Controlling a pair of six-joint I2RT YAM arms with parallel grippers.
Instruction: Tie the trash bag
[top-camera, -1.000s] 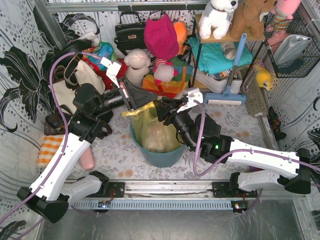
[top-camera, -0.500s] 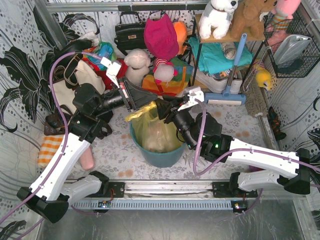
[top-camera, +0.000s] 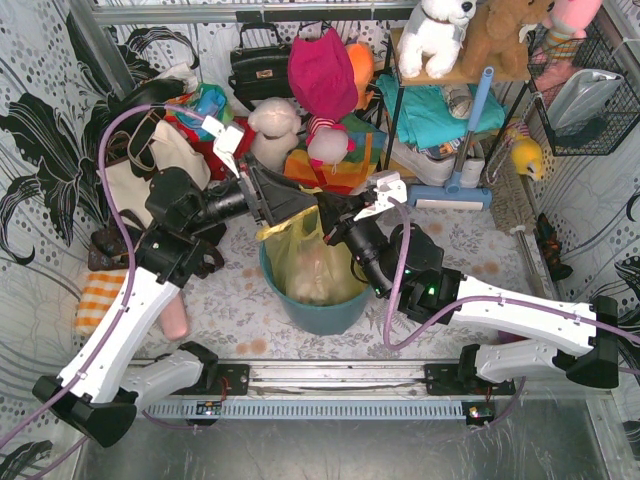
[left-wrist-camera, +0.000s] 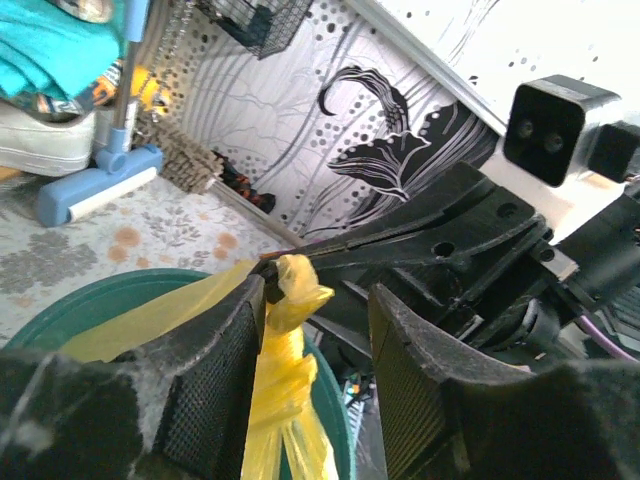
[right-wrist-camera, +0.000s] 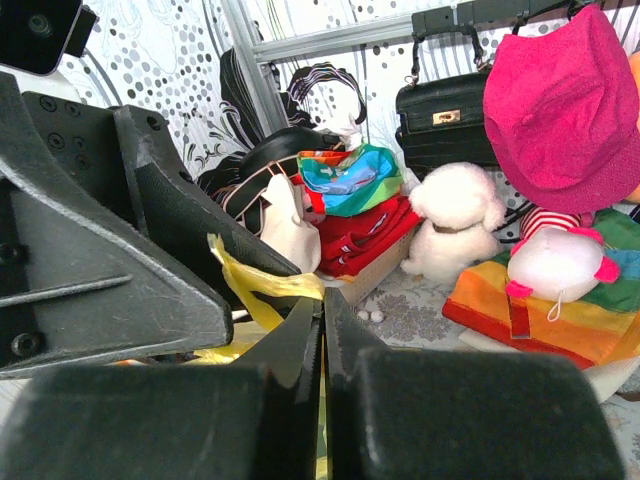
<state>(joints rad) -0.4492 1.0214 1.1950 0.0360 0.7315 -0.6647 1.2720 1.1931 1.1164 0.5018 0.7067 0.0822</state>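
There is one trash bag (top-camera: 305, 255), yellow and translucent, standing inside one round teal bin (top-camera: 320, 312) at the middle of the top view, on the flowered table (top-camera: 240, 300). Two arms meet above it, one from the lower left of the frame and one from the lower right. At the top edge hang one black handbag (top-camera: 262, 62) and one magenta hat (top-camera: 322, 72).

In the left wrist view the bag's mouth is gathered into one twisted neck that rises to a small bunched tip. The left gripper (left-wrist-camera: 320, 295) straddles this neck with its jaws apart: the plastic lies against the finger pad (left-wrist-camera: 215, 370) at the frame's left and stands clear of the other pad.

The right gripper (right-wrist-camera: 322, 305) has its fingers pressed together to a thin slit, pinching the bag's tip, and a yellow strip curls out just left of the fingertips.
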